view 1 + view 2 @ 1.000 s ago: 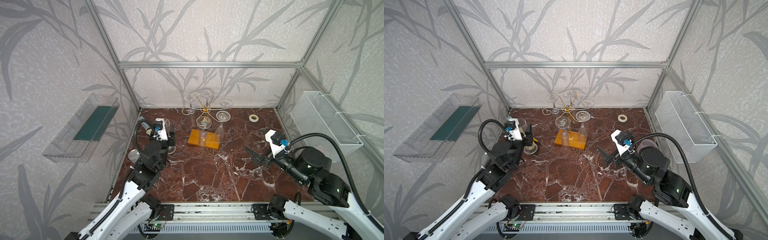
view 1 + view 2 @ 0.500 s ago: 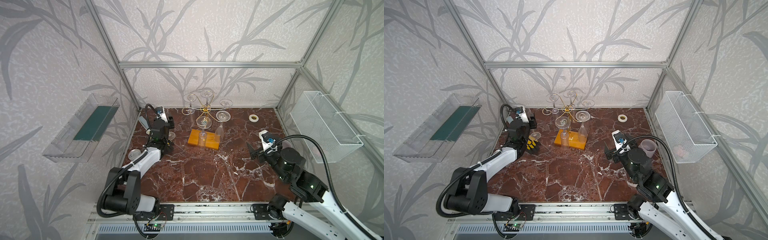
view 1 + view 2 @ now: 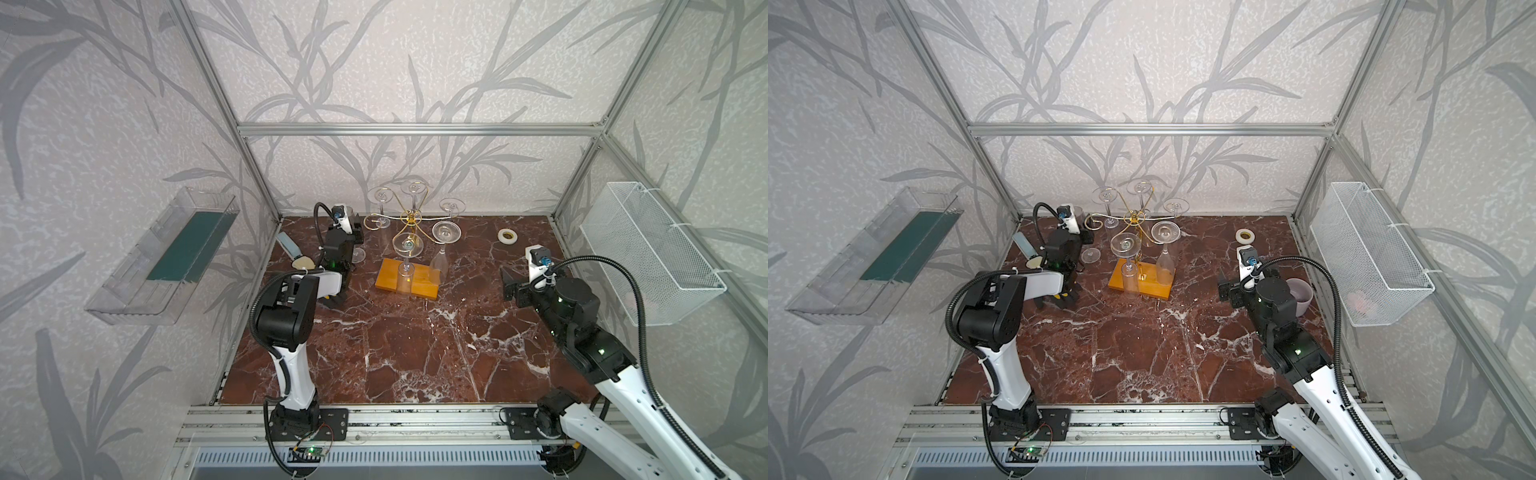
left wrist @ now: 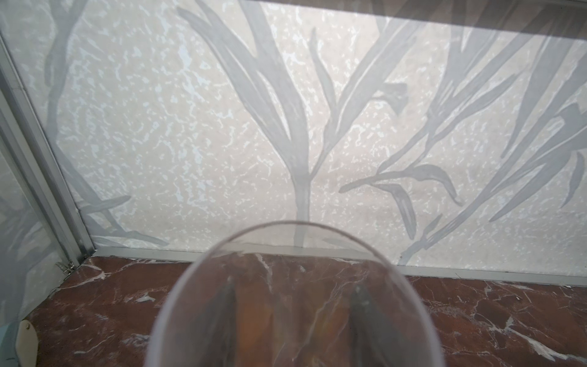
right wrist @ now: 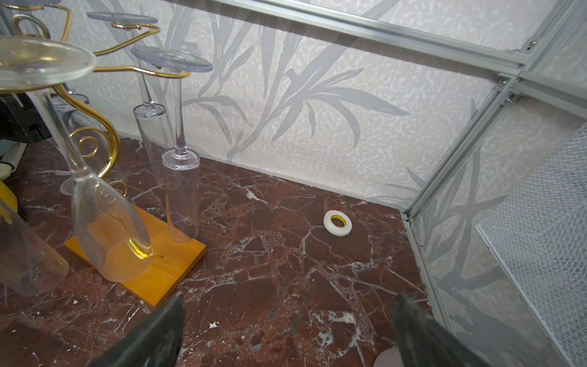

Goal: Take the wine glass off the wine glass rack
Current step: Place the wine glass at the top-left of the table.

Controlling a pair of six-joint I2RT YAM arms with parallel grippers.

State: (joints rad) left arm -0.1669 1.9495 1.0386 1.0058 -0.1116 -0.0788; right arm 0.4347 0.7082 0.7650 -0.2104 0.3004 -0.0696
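Though the red-brown marble table (image 3: 415, 353) bears a gold wire wine glass rack (image 3: 411, 216) hung with five glasses (image 3: 445, 231), removal looks done: left hand (image 4: 293, 305), partly closed, clasps one clear wine glass (image 4: 295, 241) beside it; right hand (image 5: 289, 298) gapes empty; setting down remains.

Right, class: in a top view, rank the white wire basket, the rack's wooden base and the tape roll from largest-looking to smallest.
1. white wire basket, though it hangs higher on the wall, so nearness may flatter it.
2. wooden base.
3. tape roll, clearly smallest.
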